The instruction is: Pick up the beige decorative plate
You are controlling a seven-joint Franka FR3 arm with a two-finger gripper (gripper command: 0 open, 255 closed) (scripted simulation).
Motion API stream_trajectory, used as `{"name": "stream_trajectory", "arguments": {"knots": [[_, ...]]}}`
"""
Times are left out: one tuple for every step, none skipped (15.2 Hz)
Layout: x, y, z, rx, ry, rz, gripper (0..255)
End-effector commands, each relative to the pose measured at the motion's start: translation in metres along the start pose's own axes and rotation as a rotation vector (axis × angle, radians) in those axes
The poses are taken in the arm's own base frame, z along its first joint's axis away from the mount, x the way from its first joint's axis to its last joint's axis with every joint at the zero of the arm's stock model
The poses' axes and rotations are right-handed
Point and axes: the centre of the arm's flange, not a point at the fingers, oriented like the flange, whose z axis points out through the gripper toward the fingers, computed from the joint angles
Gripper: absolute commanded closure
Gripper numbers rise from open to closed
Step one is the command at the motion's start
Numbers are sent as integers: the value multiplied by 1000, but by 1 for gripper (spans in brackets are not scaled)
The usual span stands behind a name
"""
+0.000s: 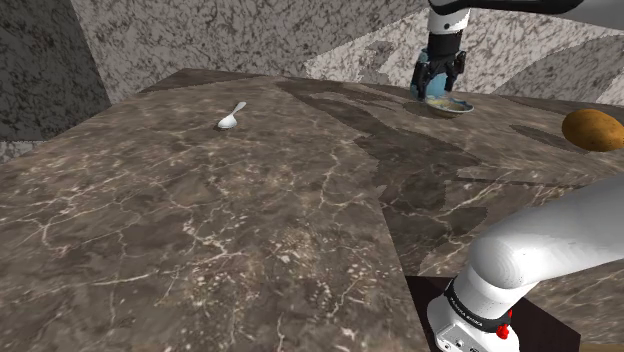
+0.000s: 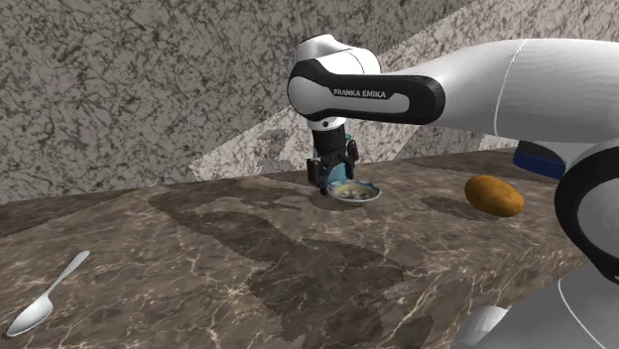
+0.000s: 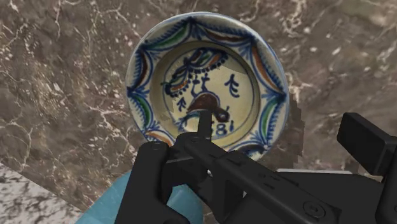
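spoon (image 1: 232, 117): lying on veined brown counter (image 1: 200, 230) | potato (image 1: 593, 130): same counter, well apart from spoon

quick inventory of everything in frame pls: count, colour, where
plate: 1, beige with blue, brown and green painting, on the counter's far side, right under the gripper
spoon: 1, pale grey, on the counter, well off toward the shoulder view's left
potato: 1, brown, on the counter at the shoulder view's right edge
dark blue thing: 1, mostly hidden behind the arm, cannot tell what it is
counter: 1, dark brown marble
walls: grey speckled stone, behind the counter
stand: 1, dark box, shoulder view's lower right
arm: 1, white with dark joints, reaching over the counter
gripper: 1, black, fingers apart, over the plate
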Motion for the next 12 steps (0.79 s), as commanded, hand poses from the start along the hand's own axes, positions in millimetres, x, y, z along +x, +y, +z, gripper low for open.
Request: {"name": "stream_trajectory", "arguments": {"knots": [[1, -1, 10, -1, -1, 1, 0], [1, -2, 15, -1, -1, 1, 0], [1, -3, 20, -1, -1, 1, 0], [2, -5, 28, -1, -1, 1, 0], [2, -5, 29, -1, -1, 1, 0], [2, -5, 28, -1, -1, 1, 0], [1, -6, 28, -1, -1, 1, 255], [2, -6, 28, -1, 0, 1, 255], [2, -5, 28, -1, 0, 1, 255], [2, -5, 28, -1, 0, 1, 255], [2, -5, 28, -1, 0, 1, 255], [2, -5, 28, -1, 0, 1, 255]]}}
